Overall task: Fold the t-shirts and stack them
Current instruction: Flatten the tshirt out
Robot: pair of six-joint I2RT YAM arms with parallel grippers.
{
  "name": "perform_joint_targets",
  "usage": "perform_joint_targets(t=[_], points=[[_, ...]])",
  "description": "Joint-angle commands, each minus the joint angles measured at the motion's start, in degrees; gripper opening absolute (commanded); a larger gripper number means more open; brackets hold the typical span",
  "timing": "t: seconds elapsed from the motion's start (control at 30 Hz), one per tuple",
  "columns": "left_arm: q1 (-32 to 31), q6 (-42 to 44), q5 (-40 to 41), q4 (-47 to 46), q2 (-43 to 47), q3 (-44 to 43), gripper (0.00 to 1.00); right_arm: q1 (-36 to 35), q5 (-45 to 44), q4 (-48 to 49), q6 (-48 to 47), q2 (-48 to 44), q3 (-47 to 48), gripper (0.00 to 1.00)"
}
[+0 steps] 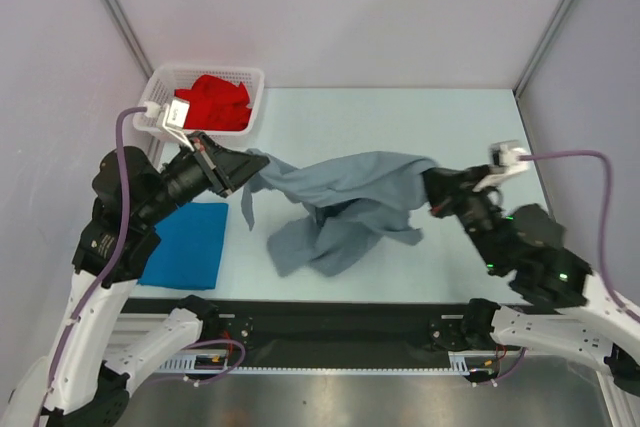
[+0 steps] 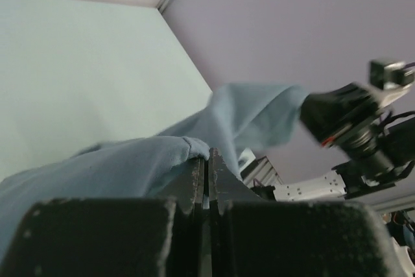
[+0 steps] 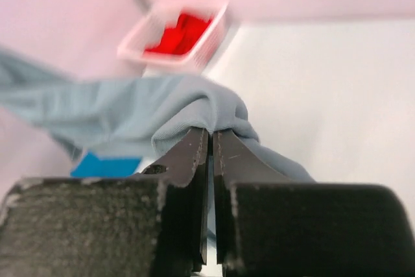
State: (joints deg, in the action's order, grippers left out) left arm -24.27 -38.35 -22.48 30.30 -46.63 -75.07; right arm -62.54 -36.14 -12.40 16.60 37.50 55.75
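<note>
I see the slate grey soft cloth t-shirt (image 1: 340,202) strung out above the middle of the pale table (image 1: 400,117), held up at two ends with its loose folds sagging down onto the surface between the arms. My left gripper (image 1: 240,172) is clenched on the shirt's left end; in the left wrist view the jaws are pressed together with grey cloth (image 2: 117,167) bunched at their tips. My right gripper (image 1: 432,187) is clamped on the right end, and the right wrist view shows a fold of the shirt (image 3: 130,111) pinched at its closed tips (image 3: 211,135). A bright blue cloth t-shirt (image 1: 188,244) lies folded flat near the left arm. A red cloth t-shirt (image 1: 212,102) sits crumpled in the white plastic mesh basket (image 1: 150,117) at the far left corner.
</note>
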Motion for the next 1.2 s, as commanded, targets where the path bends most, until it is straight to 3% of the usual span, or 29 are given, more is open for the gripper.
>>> perform_joint_targets(t=[0.0, 0.2, 0.43, 0.5, 0.63, 0.7, 0.8, 0.83, 0.9, 0.97, 1.0, 1.03, 1.07, 1.17], points=[[-1.91, 1.87, -2.13, 0.37, 1.54, 1.06, 0.00, -0.39, -13.78, -4.65, -7.71, -5.31, 6.29, 0.00], [-7.80, 1.97, -5.62, 5.38, 1.19, -2.36, 0.00, -0.21, -9.84, -6.57, -16.06, -5.42, 21.40, 0.00], [-15.36, -4.89, -9.76, 0.83, 1.19, -2.98, 0.00, 1.02, 2.73, -17.56, -19.93, 4.60, 45.38, 0.00], [-16.33, -7.17, -11.00, -1.38, 0.84, -2.11, 0.00, 1.02, 3.27, -16.69, -21.86, 6.35, 47.78, 0.00], [-17.74, -8.06, -14.25, -7.78, -2.14, -1.05, 0.00, -1.60, -0.40, -6.19, -31.43, 8.64, 47.10, 0.00], [-17.74, -8.58, -14.44, -9.82, -3.64, 0.70, 0.00, -4.50, -3.22, 0.24, -42.05, 10.22, 44.64, 0.00], [-17.74, -9.90, -15.23, -13.42, -6.36, 2.64, 0.00, -11.53, -8.50, 17.53, -62.07, 12.42, 39.55, 0.00], [-17.74, -9.38, -14.27, -11.95, -6.80, 2.82, 0.00, -12.85, -9.20, 29.86, -68.57, 13.99, 37.70, 0.00], [-17.74, -6.57, -9.72, -9.22, -7.16, 3.61, 0.00, -12.35, -8.07, 37.16, -78.33, 16.28, 35.92, 0.00], [-17.56, -5.17, -8.20, -9.12, -6.89, 5.01, 0.00, -6.58, -4.66, 33.01, -74.38, 21.88, 38.81, 0.00], [-17.39, -4.29, -7.06, -8.69, -7.33, 4.84, 0.00, 5.99, -1.51, 25.40, -65.82, 24.18, 46.22, 0.00], [-17.30, -3.06, -5.92, -5.55, -7.77, 3.80, 0.00, 11.60, 6.88, 8.88, -49.90, 26.12, 49.51, 0.00], [-16.87, 0.26, -4.34, -3.00, -8.21, 2.40, 0.00, 16.44, 9.57, 4.97, -44.78, 29.10, 50.76, 0.00], [-15.64, 4.24, 4.70, 6.68, -9.53, -4.19, 0.00, 19.47, 10.38, 8.09, -39.64, 28.52, 41.40, 0.00]])
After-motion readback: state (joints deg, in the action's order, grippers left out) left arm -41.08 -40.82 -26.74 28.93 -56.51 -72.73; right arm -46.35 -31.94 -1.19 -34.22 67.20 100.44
